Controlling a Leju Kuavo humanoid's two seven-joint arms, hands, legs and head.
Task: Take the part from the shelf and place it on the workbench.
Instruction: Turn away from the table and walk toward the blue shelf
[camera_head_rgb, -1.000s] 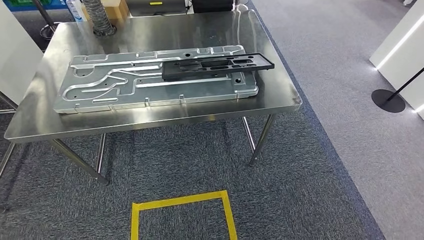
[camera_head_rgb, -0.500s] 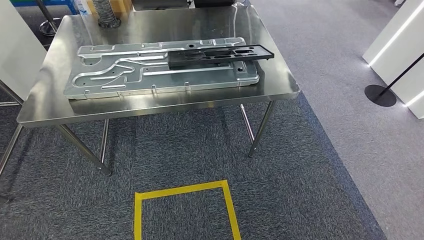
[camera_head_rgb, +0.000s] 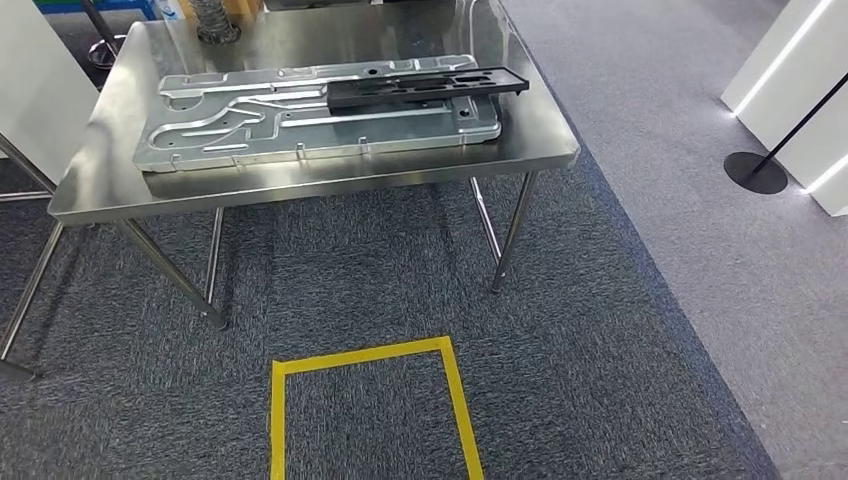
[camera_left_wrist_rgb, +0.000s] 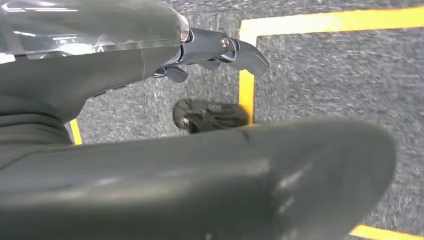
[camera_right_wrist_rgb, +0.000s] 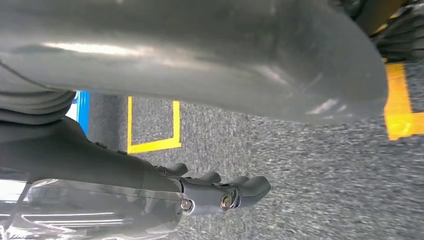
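**Part is lying on the workbench while the robot is backing away**

The black part (camera_head_rgb: 425, 85) is lying flat on top of the large silver stamped panel (camera_head_rgb: 310, 110), toward the panel's right end, and both are resting on the steel workbench (camera_head_rgb: 300, 190). Neither hand is touching it.

Compared with the pictures of a second ago, the whole scene is sliding upward in the head view: the workbench is sitting higher and looking smaller, and more of the grey carpet (camera_head_rgb: 380, 290) and of the yellow tape square (camera_head_rgb: 275, 420) is coming into sight. The part and the panel are keeping the same place relative to each other, so this is the camera that is moving, not the things. I judge that the robot is stepping back from the bench.

The left hand (camera_left_wrist_rgb: 210, 55) and the right hand (camera_right_wrist_rgb: 220, 192) are both hanging over the carpet, each holding nothing, with the dark fingers bent a little and not spread wide.

For the task, this is suggesting that the placing is already done and only the retreat is remaining.
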